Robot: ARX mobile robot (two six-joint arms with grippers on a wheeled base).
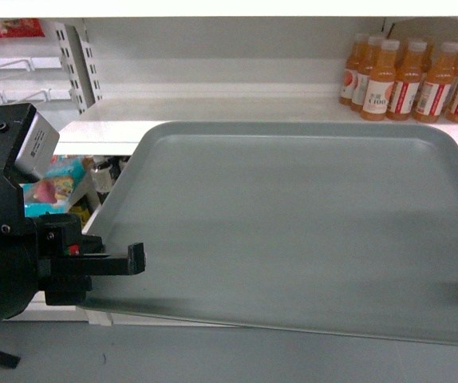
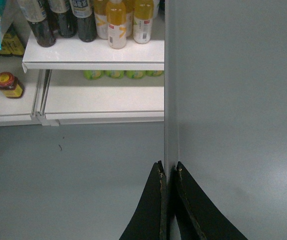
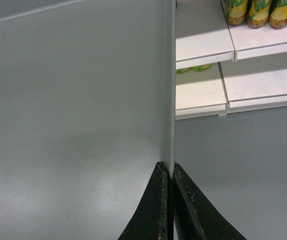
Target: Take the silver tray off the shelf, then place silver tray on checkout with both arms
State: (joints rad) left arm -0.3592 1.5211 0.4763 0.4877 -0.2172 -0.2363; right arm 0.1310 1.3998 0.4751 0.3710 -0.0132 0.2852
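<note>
wrist views close on silver tray edges

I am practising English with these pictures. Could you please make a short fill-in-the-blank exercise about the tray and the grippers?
1. Both grippers are shut on the rim of the silver ____.
2. The left gripper and the right gripper pinch ____ sides of the silver tray.
3. The bottles on the shelf hold ____ drink.

Missing words: tray; opposite; orange

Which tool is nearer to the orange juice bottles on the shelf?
Right. The bottles stand at the tray's right end, clamped by the right tool; the left tool clamps the opposite end.
</note>
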